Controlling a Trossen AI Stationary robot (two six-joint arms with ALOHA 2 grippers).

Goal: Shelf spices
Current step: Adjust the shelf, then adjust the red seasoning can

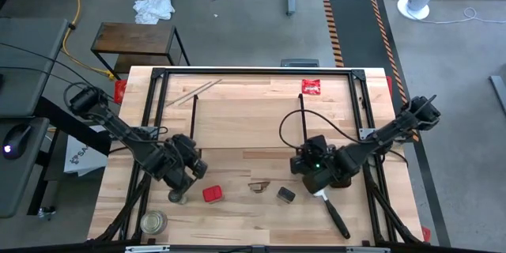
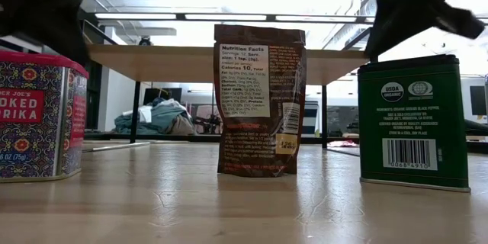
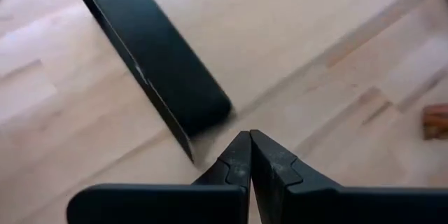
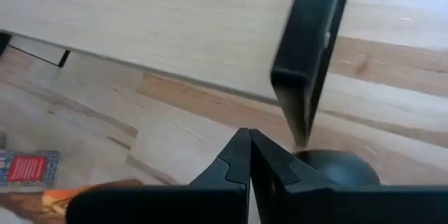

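The left gripper [image 1: 183, 175] hangs low over the front left part of the table [image 1: 237, 221], its fingers [image 3: 238, 161] pressed tight together with nothing between them, as the left wrist view shows. The right gripper [image 1: 315, 175] sits over the front right part, its fingers [image 4: 239, 155] likewise closed on nothing. The shelf [image 1: 253, 115], a pale plywood top on thin black legs, fills the middle and back of the table, at about two o'clock from the left gripper and ten o'clock from the right. Along the front edge the spices lie in a row: a dark-lidded jar [image 1: 175, 197] right below the left gripper, at about six o'clock from it; a red tin [image 1: 212, 194] at three o'clock from that jar; a brown pouch [image 1: 258, 186] at the centre; and a small dark box [image 1: 285, 195] at three o'clock from the pouch. A white-headed utensil with a black handle [image 1: 322, 194] peeks out just beneath the right gripper. In the low view the red tin [image 2: 40, 116], the brown pouch [image 2: 259, 99] and a green tin [image 2: 414, 122] stand upright on the wood, well apart. A wider glass jar [image 1: 153, 222] stands at the front left corner, and a flat red packet [image 1: 311, 87] lies on the table just off the shelf's back right corner.
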